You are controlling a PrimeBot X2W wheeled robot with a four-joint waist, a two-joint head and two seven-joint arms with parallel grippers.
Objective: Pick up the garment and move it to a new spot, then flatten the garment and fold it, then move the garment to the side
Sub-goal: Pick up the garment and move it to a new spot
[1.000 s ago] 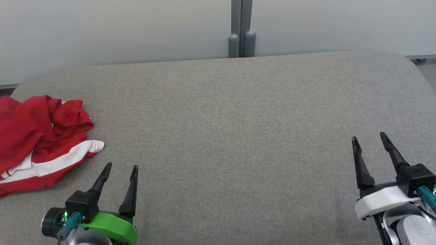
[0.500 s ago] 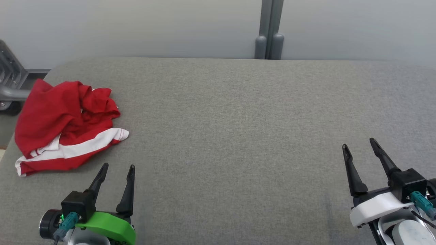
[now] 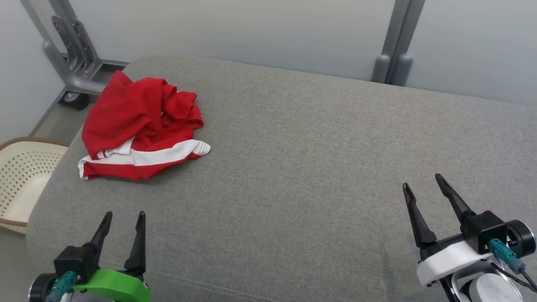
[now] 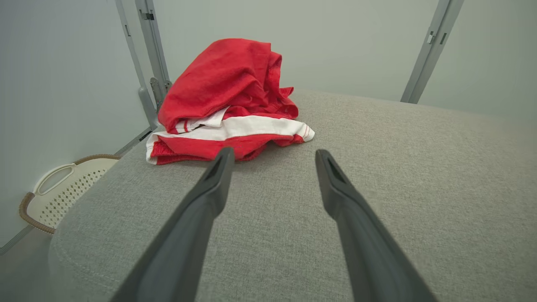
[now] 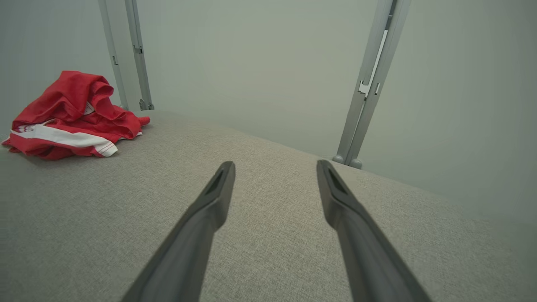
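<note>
Fingers (image 3: 137, 241) of the left gripper (image 3: 126, 214) stand apart and empty at the bottom left of the head view; the right gripper (image 3: 421, 181), bottom right, is spread and empty too. Bare grey table (image 3: 293, 167) lies between. Upper left, the red-and-white garment (image 3: 134, 121), perhaps shorts, sits crumpled near the table's edge. No step looks done: pickup, flattening, folding, moving aside all remain.
</note>
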